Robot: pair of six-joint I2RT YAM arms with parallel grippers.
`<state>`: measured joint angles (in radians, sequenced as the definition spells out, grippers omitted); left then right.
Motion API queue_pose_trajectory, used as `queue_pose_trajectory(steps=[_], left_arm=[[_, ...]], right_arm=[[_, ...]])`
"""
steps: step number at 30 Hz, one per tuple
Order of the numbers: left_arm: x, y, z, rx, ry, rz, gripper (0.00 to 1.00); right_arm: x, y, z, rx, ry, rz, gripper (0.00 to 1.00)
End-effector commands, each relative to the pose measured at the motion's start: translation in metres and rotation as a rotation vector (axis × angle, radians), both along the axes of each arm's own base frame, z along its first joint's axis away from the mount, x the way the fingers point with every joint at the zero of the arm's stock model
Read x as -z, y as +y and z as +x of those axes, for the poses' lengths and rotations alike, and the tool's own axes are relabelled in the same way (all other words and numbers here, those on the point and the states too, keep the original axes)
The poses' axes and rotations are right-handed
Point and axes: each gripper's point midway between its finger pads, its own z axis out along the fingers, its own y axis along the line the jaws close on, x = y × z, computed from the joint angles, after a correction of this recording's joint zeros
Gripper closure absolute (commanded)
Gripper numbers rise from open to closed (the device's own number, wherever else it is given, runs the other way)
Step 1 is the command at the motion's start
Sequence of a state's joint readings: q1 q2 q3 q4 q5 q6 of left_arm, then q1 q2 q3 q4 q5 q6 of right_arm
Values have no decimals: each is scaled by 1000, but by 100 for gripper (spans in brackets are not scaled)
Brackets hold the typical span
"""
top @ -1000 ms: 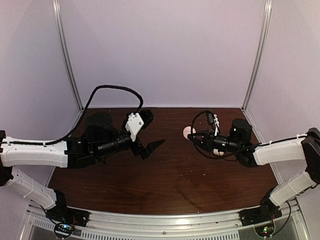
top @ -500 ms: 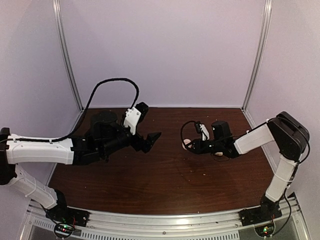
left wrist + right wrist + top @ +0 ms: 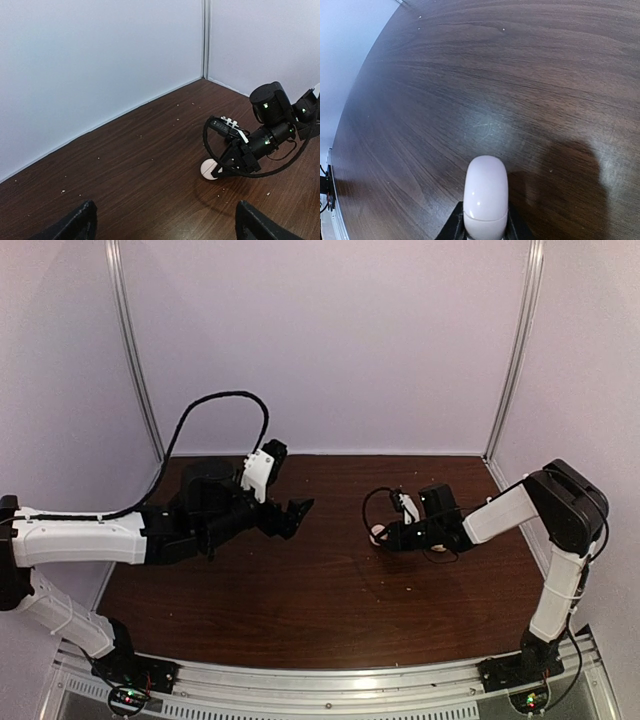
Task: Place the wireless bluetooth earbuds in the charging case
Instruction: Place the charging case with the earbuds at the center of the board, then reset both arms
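Note:
My right gripper (image 3: 385,535) is shut on a white charging case (image 3: 377,533) with its lid closed, held low at the tabletop right of centre. In the right wrist view the rounded case (image 3: 485,195) sticks out forward from between the black fingers (image 3: 453,227). The left wrist view shows the same case (image 3: 209,170) at the tip of the right gripper (image 3: 220,167). My left gripper (image 3: 296,512) hovers open left of centre, its jaws spread wide with nothing between them (image 3: 167,225). The earbuds are partly in view under the right arm's wrist.
A dark wooden table (image 3: 330,610) is enclosed by pale walls with metal posts (image 3: 510,370) at the back corners. A small whitish earbud (image 3: 437,548) shows under the right arm's wrist. Light crumbs dot the table surface.
The right arm has swung in and lowered the case toward the table, a little nearer the front. The left gripper has pulled back and slightly left, still open.

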<state>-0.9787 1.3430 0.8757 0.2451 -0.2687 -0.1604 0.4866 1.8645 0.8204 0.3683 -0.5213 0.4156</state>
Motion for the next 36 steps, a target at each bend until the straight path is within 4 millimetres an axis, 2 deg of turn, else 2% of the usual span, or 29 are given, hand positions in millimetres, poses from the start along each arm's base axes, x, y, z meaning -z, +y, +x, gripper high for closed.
queue_pose_trajectory(steps=[1, 4, 9, 15, 17, 18, 19, 20, 24, 26, 29, 32, 36], left_arm=[[-17, 5, 9, -37, 0, -42, 2], [-16, 8, 10, -44, 4, -35, 2], [-16, 12, 12, -65, 24, -37, 2], [-6, 27, 30, -138, 119, -50, 2], [-1, 32, 39, -153, 164, -58, 2], [2, 35, 43, -161, 186, -61, 2], [3, 38, 47, -168, 203, -67, 2], [4, 41, 52, -174, 220, -69, 2], [12, 65, 72, -225, 283, -70, 2], [16, 85, 83, -270, 312, -83, 2], [25, 133, 100, -369, 353, -146, 2], [38, 171, 103, -443, 370, -210, 3], [63, 195, 97, -528, 387, -178, 2]], right_arm=[[10, -11, 2, 23, 4, -53, 73], [11, -15, 1, 31, 4, -77, 67], [-3, -26, 3, 62, -27, -109, 57], [-37, -37, 6, 86, -96, -130, 32], [-55, -40, 7, 93, -137, -129, 20], [-66, -41, 7, 95, -165, -125, 7], [-77, -42, 7, 103, -190, -120, 1], [-91, -45, 9, 124, -224, -116, 0], [-128, -60, 17, 204, -300, -128, 0], [-145, -66, 17, 242, -341, -117, 0], [-166, -80, 17, 322, -407, -99, 0], [-172, -94, 12, 392, -448, -89, 0], [-157, -103, 4, 428, -451, -75, 0]])
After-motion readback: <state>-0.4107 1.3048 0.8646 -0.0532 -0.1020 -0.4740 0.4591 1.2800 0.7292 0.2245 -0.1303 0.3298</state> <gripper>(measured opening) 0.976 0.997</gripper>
